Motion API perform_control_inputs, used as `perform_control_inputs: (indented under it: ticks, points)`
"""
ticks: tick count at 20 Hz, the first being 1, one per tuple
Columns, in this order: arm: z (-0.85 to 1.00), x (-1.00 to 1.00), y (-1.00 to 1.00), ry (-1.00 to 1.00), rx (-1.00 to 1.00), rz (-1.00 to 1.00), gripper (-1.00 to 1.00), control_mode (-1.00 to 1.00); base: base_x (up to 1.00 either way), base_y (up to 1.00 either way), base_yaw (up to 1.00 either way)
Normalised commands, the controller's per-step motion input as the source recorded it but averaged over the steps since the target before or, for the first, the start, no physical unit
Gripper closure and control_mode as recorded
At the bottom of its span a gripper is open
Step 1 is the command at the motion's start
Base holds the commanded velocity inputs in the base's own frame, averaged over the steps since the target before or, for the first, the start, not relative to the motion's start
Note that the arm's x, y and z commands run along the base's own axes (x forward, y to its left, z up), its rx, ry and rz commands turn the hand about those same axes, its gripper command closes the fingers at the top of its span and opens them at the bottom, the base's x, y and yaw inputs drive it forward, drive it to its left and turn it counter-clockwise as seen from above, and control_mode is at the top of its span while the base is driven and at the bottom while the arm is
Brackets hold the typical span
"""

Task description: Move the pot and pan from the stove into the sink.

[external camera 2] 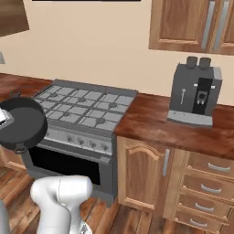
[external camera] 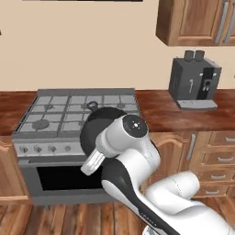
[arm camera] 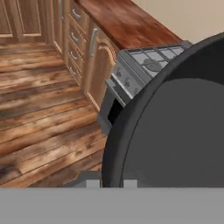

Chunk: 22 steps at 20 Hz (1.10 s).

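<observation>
The dark grey pot (external camera: 94,125) hangs tilted in the air in front of the stove (external camera: 55,114), clear of the grates. From the right base it shows as a round dark bowl (external camera 2: 20,123) at the left edge, its open side facing the camera, beside the stove (external camera 2: 87,107). In the hand view the pot (arm camera: 175,127) looms large over the stove's corner (arm camera: 148,65), and my gripper (arm camera: 111,183) is shut on its rim at the bottom. The pan and the sink are out of view.
A grey coffee machine (external camera: 195,82) (external camera 2: 194,91) stands on the wooden counter (external camera 2: 155,121) right of the stove. Wooden cabinets and drawers (external camera 2: 205,183) sit below, wall cabinets (external camera: 197,20) above. The oven door (external camera: 64,176) faces the plank floor (arm camera: 39,113).
</observation>
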Motion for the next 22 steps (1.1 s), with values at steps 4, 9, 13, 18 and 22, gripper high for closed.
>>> perform_control_inputs:
  ticks: [4, 9, 13, 18, 22]
  points:
    - [0.00, 0.00, 0.00, 0.00, 0.00, 0.00, 1.00, 1.00, -0.06, 0.00, 0.50]
    - [0.00, 0.00, 0.00, 0.00, 0.00, 0.00, 1.00, 1.00, -0.06, 0.00, 0.50]
    - [0.00, 0.00, 0.00, 0.00, 0.00, 0.00, 1.00, 1.00, -0.06, 0.00, 0.50]
    - [0.00, 0.00, 0.00, 0.00, 0.00, 0.00, 1.00, 1.00, -0.06, 0.00, 0.50]
    - [0.00, 0.00, 0.00, 0.00, 0.00, 0.00, 1.00, 1.00, -0.06, 0.00, 0.50]
